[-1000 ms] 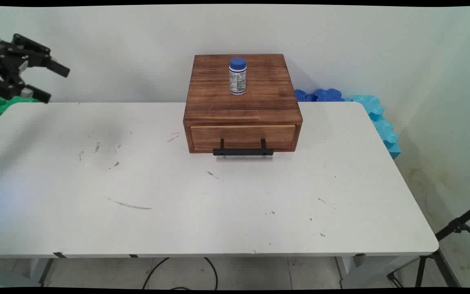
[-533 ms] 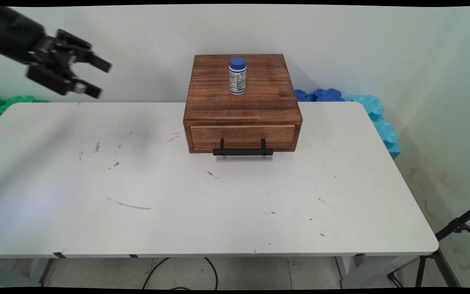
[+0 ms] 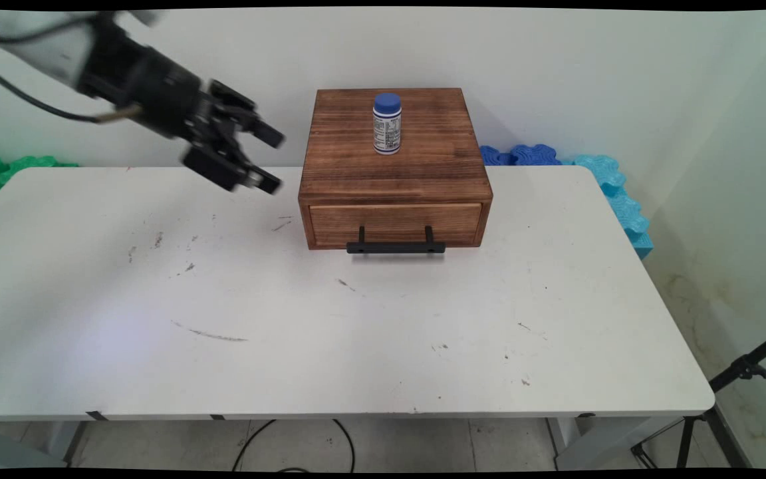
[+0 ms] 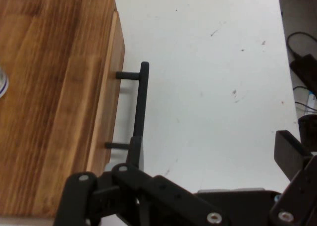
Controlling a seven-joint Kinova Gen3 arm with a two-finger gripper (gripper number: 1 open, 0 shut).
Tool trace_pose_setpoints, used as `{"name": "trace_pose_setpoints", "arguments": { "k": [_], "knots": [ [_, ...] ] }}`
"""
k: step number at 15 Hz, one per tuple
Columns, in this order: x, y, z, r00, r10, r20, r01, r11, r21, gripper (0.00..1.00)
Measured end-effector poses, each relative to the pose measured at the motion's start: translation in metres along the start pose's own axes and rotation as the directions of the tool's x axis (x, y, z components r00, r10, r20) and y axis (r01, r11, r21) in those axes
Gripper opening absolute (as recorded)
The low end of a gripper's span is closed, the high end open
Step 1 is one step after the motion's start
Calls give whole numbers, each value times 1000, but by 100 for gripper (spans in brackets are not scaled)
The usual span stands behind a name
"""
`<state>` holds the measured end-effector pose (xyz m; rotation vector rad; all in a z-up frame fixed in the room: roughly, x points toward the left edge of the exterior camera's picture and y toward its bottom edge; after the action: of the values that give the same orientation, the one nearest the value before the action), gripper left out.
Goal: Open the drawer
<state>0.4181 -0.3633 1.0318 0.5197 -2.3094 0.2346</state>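
A wooden drawer box (image 3: 395, 169) stands at the table's far middle, its drawer closed, with a black bar handle (image 3: 396, 247) on the front. A white bottle with a blue cap (image 3: 387, 124) stands upright on top of the box. My gripper (image 3: 275, 161) hangs in the air just left of the box, open and empty, fingers pointing right toward it. In the hand view the box top (image 4: 49, 97) fills the left side, the handle (image 4: 141, 104) runs down the middle, and my gripper (image 4: 213, 156) straddles bare table beside it.
The white table (image 3: 330, 319) bears scuff marks. Blue and cyan foam pieces (image 3: 596, 179) lie behind its far right corner, green foam (image 3: 4, 169) behind the far left. A tripod leg (image 3: 742, 372) stands at the lower right, cables run under the table.
My gripper has swept right and slightly down from the far left edge to just beside the box, staying open. The box and the bottle have not moved.
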Motion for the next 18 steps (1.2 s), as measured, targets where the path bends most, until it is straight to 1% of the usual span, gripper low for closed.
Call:
{"name": "trace_pose_setpoints", "arguments": {
  "k": [3, 4, 10, 13, 18],
  "knots": [
    [15, 9, 45, 999, 27, 30, -27, 1000, 0, 100],
    [18, 10, 53, 999, 32, 35, -32, 999, 1, 100],
    [33, 16, 126, 994, 72, 77, -73, 997, 10, 100],
    [34, 14, 152, 991, 87, 100, -89, 996, 20, 100],
    [28, 7, 184, 985, 99, 140, -106, 993, 46, 100]
  ]
}}
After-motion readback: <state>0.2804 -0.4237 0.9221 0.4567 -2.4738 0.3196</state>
